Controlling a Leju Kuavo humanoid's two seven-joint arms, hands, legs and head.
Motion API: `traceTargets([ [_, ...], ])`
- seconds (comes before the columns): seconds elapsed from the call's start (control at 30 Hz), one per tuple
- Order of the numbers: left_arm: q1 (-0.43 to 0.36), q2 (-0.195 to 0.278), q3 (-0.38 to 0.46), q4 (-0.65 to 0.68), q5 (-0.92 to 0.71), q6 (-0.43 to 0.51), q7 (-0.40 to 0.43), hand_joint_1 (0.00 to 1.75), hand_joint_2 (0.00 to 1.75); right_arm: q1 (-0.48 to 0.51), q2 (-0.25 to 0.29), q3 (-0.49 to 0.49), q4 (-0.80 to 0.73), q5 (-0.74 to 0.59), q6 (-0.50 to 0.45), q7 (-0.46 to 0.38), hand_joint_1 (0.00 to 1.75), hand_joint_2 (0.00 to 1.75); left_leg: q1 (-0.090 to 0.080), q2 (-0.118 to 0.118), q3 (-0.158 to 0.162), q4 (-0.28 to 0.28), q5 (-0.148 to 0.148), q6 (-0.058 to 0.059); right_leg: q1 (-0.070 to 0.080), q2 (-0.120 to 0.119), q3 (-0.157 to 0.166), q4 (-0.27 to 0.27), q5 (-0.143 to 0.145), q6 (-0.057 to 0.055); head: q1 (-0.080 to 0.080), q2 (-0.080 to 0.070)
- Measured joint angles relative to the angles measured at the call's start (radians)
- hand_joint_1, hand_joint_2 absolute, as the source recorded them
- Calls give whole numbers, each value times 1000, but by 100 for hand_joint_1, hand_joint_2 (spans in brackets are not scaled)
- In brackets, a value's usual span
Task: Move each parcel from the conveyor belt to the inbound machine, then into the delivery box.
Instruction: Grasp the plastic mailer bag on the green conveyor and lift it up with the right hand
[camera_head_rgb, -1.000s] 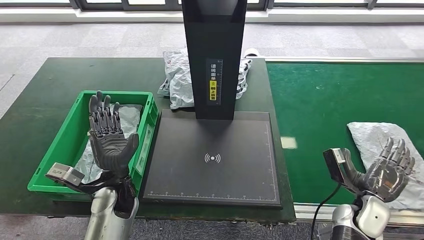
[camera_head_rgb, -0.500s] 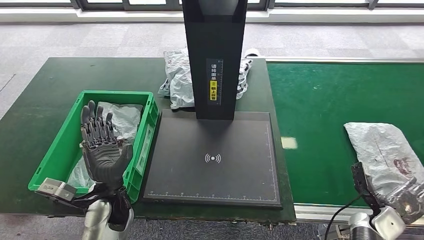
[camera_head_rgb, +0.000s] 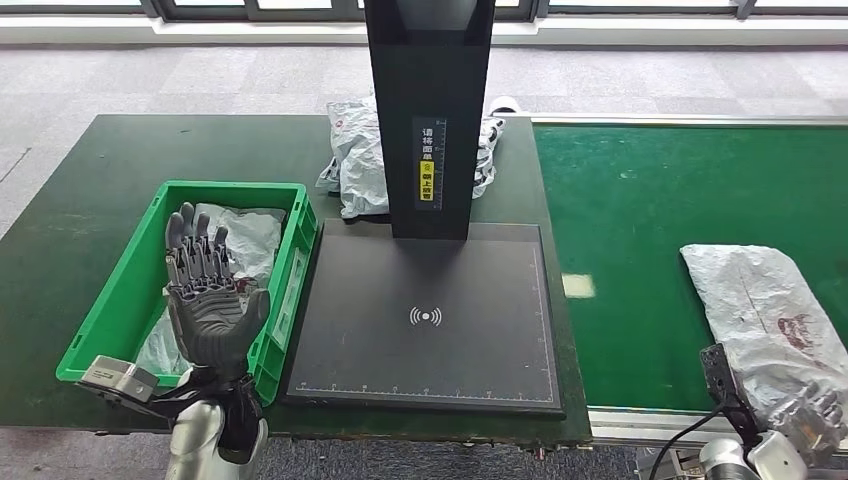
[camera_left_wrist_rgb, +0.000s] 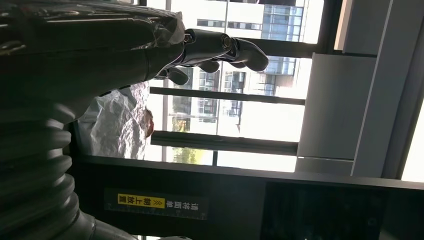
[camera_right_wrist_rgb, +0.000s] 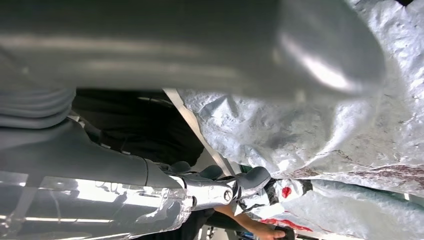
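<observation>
A crumpled grey parcel (camera_head_rgb: 765, 305) lies on the green conveyor belt (camera_head_rgb: 650, 220) at the right, reaching the belt's near edge. My right hand (camera_head_rgb: 815, 415) is low at that near edge, its fingers (camera_right_wrist_rgb: 250, 180) against the parcel's (camera_right_wrist_rgb: 310, 125) end. Whether it grips the parcel is unclear. My left hand (camera_head_rgb: 208, 300) is raised palm up over the near side of the green delivery box (camera_head_rgb: 115, 305), fingers (camera_left_wrist_rgb: 220, 45) apart and holding nothing. The black inbound machine plate (camera_head_rgb: 425, 320) lies between the box and the belt.
The machine's black post (camera_head_rgb: 430, 110) rises at the back of the plate, with grey parcels (camera_head_rgb: 350, 165) piled behind it. A grey parcel (camera_head_rgb: 245, 235) lies in the green box. A person's hand (camera_right_wrist_rgb: 260, 231) is visible in the right wrist view.
My right hand dropped from above the parcel to the belt's near edge. The parcel drifted slightly left along the belt. My left hand sank a little and moved left over the box.
</observation>
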Motion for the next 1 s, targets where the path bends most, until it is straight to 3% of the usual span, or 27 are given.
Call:
traceTargets([
  [0.23,-1,0,-2,3,-7,17,0,0,175,-5,0,0,4,24,-20,-7,0,175,0,0,0,0,0,0,0,0,0,0,0,0,0,0],
  [0.37,-1,0,-5,4,-7,21,0,0,175,-2,7,0,-32,33,-21,-23,0,0,0,0,0,0,0,0,0,0,0,0,0,0,0,0],
  [0.5,-1,0,-8,5,-7,25,0,0,175,2,36,0,-150,44,-23,-80,0,175,0,0,0,0,0,0,0,0,0,0,0,0,0,0],
  [0.9,-2,0,-11,6,-8,41,0,0,175,3,94,0,-339,72,-23,-92,0,175,0,0,0,0,0,0,0,0,0,0,0,0,0,0],
  [1.0,-2,0,-11,6,-13,46,0,0,175,-9,90,4,-319,88,-23,1,0,175,0,0,0,0,0,0,0,0,0,0,0,0,0,0],
])
